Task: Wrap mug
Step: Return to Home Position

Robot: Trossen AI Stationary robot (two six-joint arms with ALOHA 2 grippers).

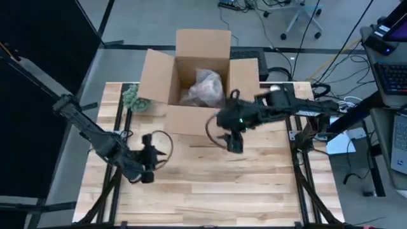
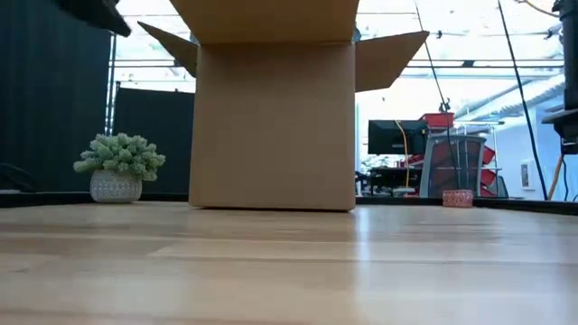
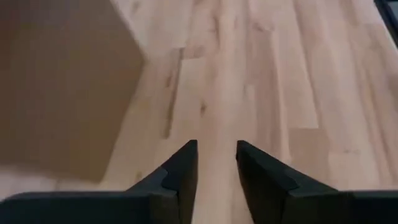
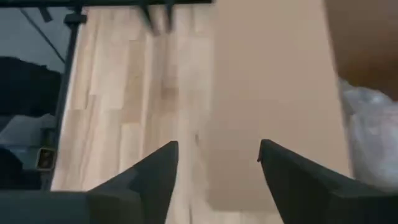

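The right gripper [image 1: 233,141] hangs over the table [image 1: 210,191] just in front of the box [image 1: 156,76], its two fingers spread wide with nothing between them; its wrist view shows only bare wood and the pale cardboard of the near flap [image 4: 273,93] in the gap. Outward from there, across that folded-down flap and inside the open carton, lies the wrapped mug [image 1: 205,88], a crumpled bundle of bubble wrap resting toward the box's right half, and a corner of the same wrap shows at the edge of the right wrist view. So the bundle sits away from the claw on the far side of the flap, apart from the fingers and not touched by them; which way its long axis runs cannot be told under the wrap. The right arm is plainly the nearer of the two. The left gripper [image 1: 147,170] waits well apart over the left part of the table, fingers only narrowly parted and empty, with a small potted plant [image 1: 133,97] at the box's left corner. With the mug in place, the retreat should need only a pull straight back from the flap, and the flap edge looks like the sole thing the right fingers might catch
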